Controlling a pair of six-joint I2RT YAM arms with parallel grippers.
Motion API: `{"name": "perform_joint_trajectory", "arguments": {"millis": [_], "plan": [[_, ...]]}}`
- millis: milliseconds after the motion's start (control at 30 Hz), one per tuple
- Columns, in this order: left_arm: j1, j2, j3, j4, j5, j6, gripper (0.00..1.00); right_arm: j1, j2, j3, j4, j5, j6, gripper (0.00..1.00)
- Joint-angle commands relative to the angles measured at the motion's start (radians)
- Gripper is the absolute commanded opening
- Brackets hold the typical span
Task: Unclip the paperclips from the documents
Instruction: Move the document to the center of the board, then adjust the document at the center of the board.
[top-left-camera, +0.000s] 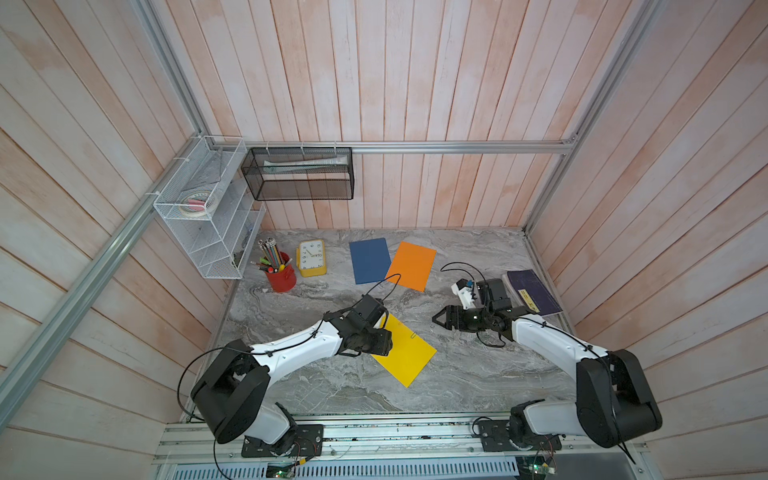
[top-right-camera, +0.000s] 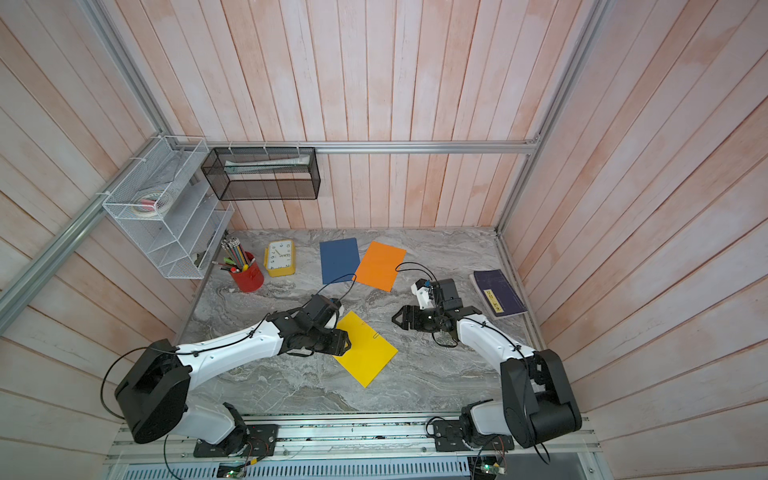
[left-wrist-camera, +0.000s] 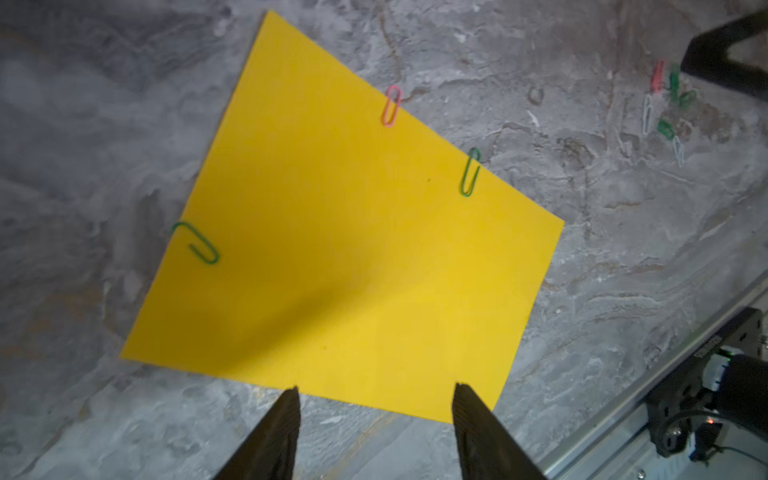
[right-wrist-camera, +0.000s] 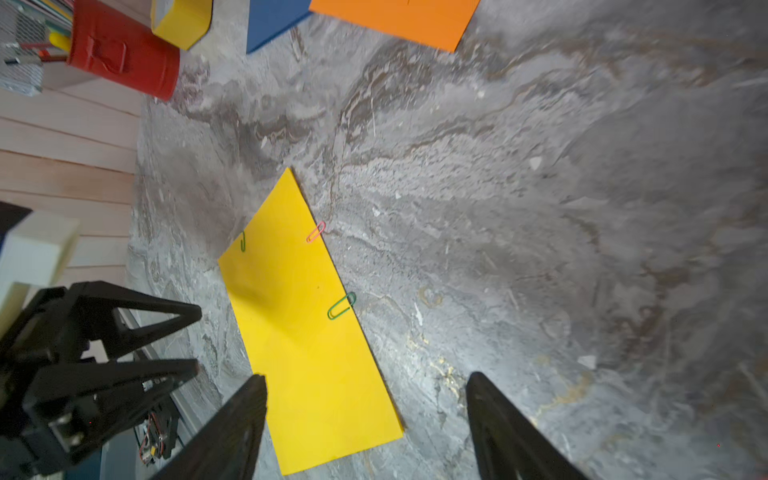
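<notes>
Both empty: left hand (left-wrist-camera: 375, 386) half open, right hand (right-wrist-camera: 366, 375) wide. Floppy yellow sheet (left-wrist-camera: 353, 249) lies just ahead of my left hand; its paperclips (left-wrist-camera: 470, 172) are tiny slippery wire, so I'd pinch an overhanging loop.

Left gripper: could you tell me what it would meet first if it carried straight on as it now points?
Probably the yellow document, on its bare near edge; the open left gripper points down at it. The paperclips sit farther along. Depth is hard to judge.
</notes>
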Motion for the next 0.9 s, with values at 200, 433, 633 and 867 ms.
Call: {"name": "perform_joint_trajectory", "arguments": {"millis": [200,433,633,867], "plan": [[0.070,-0.030,-0.075,0.022,0.020,-0.114,0.62,0.105,0.053,-0.034,0.034,0.052,0.018,0.77],[0.071,0.030,-0.081,0.022,0.018,-0.106,0.62,0.155,0.075,-0.044,0.053,0.062,0.039,0.77],[0.069,0.071,-0.068,0.020,0.008,-0.097,0.62,0.175,0.098,-0.051,0.066,0.060,0.050,0.77],[0.069,0.134,-0.037,0.028,0.008,-0.075,0.62,0.190,0.098,-0.073,0.091,0.048,0.065,0.77]]}}
